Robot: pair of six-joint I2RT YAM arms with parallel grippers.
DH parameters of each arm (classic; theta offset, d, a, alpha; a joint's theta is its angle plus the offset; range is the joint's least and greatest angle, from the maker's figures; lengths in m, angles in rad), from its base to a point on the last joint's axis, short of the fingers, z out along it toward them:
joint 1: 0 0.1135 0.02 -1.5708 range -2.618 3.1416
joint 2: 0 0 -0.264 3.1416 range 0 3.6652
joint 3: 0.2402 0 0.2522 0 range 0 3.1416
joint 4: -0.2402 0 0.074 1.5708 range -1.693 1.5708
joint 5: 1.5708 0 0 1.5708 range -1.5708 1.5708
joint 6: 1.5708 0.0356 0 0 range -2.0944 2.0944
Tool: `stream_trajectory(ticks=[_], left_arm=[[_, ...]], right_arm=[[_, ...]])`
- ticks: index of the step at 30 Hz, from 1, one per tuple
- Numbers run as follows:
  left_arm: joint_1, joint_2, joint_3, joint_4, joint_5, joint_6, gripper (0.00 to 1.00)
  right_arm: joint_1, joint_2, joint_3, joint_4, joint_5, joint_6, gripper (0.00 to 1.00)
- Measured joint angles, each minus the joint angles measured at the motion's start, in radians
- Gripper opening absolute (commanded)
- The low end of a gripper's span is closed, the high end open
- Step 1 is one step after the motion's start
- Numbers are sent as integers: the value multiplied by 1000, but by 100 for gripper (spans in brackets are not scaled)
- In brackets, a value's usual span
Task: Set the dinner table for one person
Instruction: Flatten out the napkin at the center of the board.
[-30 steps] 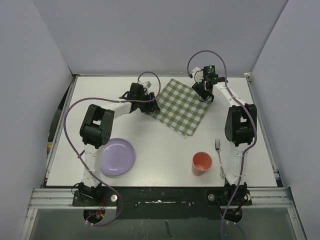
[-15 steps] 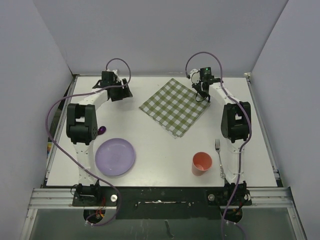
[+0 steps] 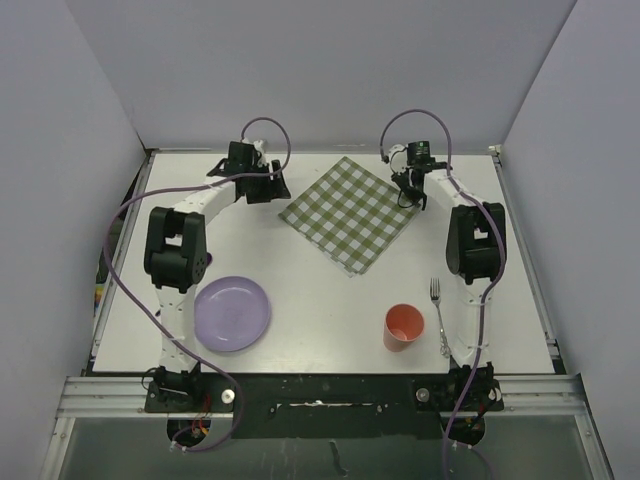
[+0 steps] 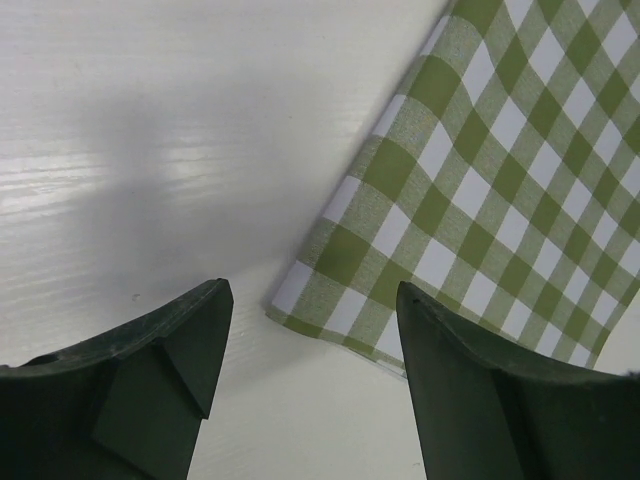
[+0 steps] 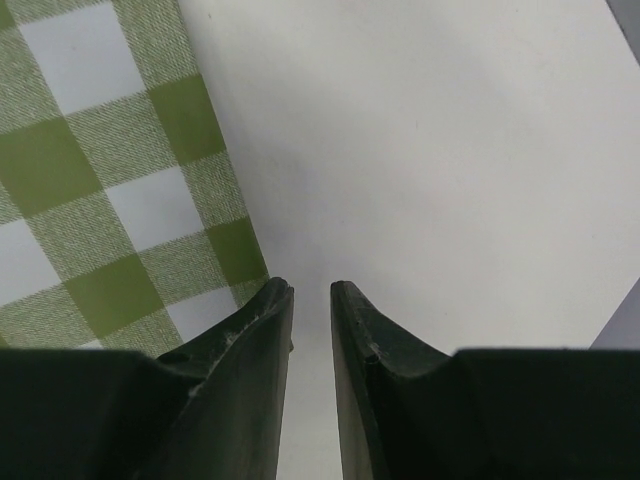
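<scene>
overhead, the green-checked cloth lies flat at twelve o'clock on the dinner table. the left gripper, jaws spread and empty, hovers off its nine o'clock corner. the right gripper, nearly closed, seems to grip nothing at the cloth's three o'clock edge. plate, cup and fork sit near six o'clock.

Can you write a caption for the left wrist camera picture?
Open left gripper hovers above the checked cloth's corner on the white dinner table.

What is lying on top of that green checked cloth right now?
Nothing: the checked cloth lies flat and bare on the dinner table. The purple plate, orange cup and fork sit off it. What the cloth covers cannot be seen.
</scene>
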Motion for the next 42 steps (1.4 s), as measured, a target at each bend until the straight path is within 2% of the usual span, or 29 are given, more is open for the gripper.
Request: stream_trajectory(ticks=[7, 13, 17, 20, 27, 34, 42], left_arm=[[-32, 0, 0, -30, 19, -34, 66], [-73, -2, 30, -54, 29, -67, 65], [-105, -39, 30, -71, -5, -45, 66], [-114, -98, 27, -88, -32, -15, 67], [-93, -282, -55, -71, -72, 10, 67], [-90, -292, -160, -76, -78, 1, 67], [-81, -292, -187, -74, -74, -6, 67]], right_arm=[[-23, 10, -33, 8, -8, 28, 23], [-23, 6, -72, 30, -18, 38, 17], [-13, -13, -104, 52, -7, 7, 17], [8, -14, -90, 51, 14, -44, 12], [71, -20, -33, 58, 15, -125, 2], [75, -20, -77, 11, -13, -109, 0], [75, -20, -97, -35, -31, -87, 0]])
